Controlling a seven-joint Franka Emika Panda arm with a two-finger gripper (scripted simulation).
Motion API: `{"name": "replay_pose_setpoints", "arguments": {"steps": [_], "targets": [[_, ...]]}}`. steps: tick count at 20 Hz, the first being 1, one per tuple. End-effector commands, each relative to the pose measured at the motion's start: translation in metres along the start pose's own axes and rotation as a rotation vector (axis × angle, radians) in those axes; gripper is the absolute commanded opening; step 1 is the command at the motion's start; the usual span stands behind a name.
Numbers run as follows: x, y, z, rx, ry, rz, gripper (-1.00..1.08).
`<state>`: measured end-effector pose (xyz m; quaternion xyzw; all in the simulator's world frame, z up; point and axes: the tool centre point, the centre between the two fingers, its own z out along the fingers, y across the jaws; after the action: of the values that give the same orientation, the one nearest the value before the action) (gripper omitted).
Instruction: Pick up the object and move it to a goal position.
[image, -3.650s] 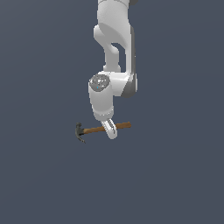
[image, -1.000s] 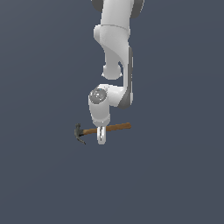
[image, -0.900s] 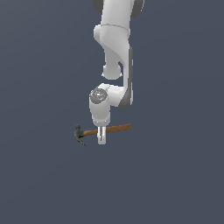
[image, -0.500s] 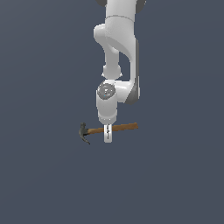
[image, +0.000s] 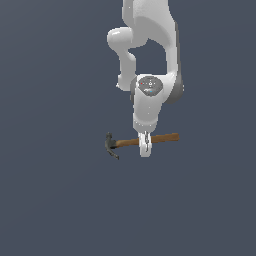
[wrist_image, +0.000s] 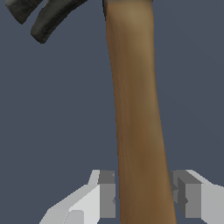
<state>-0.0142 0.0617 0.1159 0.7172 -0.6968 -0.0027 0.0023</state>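
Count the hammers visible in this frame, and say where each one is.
1. The single hammer lies crosswise between the fingers of the gripper, held at mid-handle, its dark head toward the exterior view's left. Nothing else is in view; no other hammer shows in either camera.

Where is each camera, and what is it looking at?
Exterior view: it sits off the arm and faces the scene; it shows the white arm reaching down, its fingers around the hammer at the handle's middle. From where it looks cannot be told.
Wrist view: it sits on the wrist and looks along the fingers; it shows both pads on either side of the brown handle, with the dark head beyond.
Both views share the hammer and the fingers.
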Motion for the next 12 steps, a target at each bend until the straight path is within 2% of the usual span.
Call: {"name": "replay_pose_setpoints", "arguments": {"steps": [1,7,12], "targets": [[-0.023,-0.003,-0.022,0.004,0.001,0.001,-1.00],[-0.066,-0.009,-0.060,0.006,0.002,0.000,-1.00],[-0.088,-0.013,-0.080,0.007,0.002,-0.001,-1.00]]}}
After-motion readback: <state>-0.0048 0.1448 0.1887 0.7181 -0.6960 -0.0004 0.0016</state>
